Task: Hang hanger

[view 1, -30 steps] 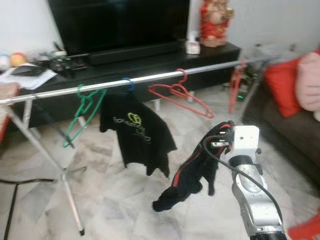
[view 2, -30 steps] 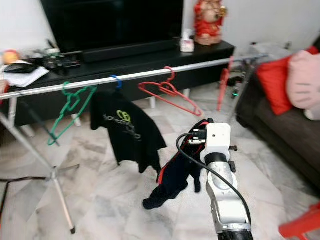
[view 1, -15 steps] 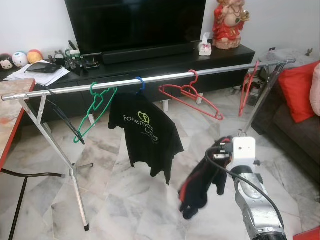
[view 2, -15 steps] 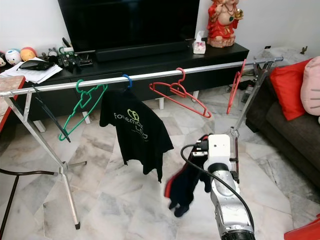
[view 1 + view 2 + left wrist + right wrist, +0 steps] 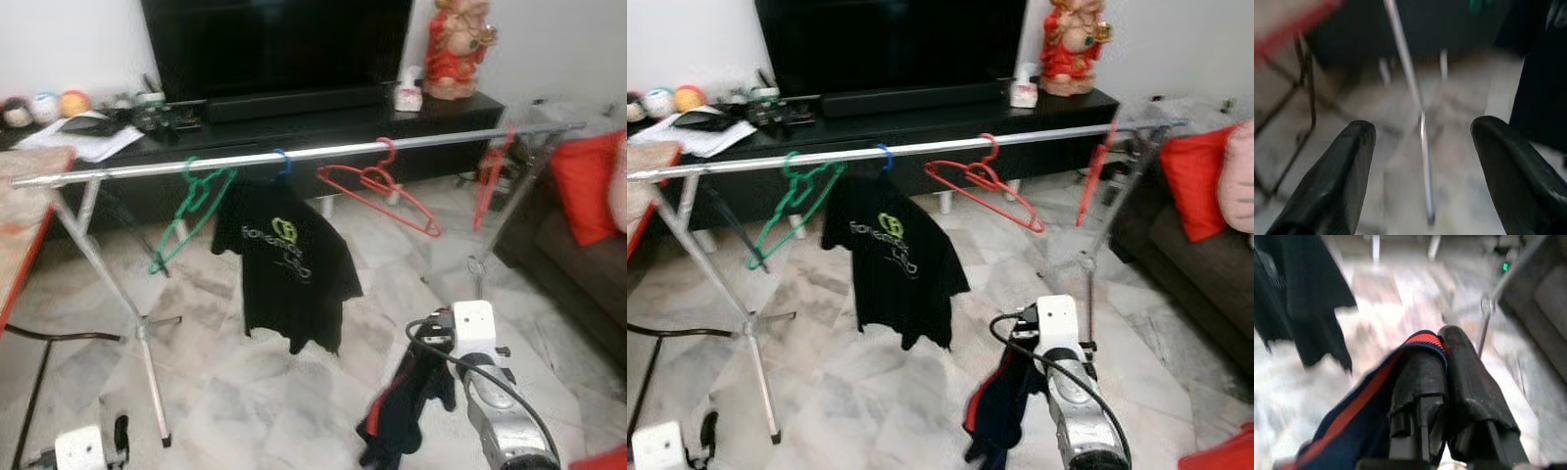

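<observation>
My right gripper is shut on the red-trimmed edge of a dark navy garment, which hangs limp from it low over the floor. It is in front of the silver clothes rail and well below it. On the rail hang a green hanger, a black T-shirt on a blue hanger, a bare red hanger and another red hanger near the right end. My left gripper is open and empty, low at the left, facing the rack's leg.
A black TV cabinet with a television and a red figurine stands behind the rail. On the right is a dark sofa with a red cushion. A red-edged table is at the left. The floor is marble.
My right arm has dropped lower with the garment still in its grip. The left gripper has come into the eye views at the bottom left. The camera has shifted slightly.
</observation>
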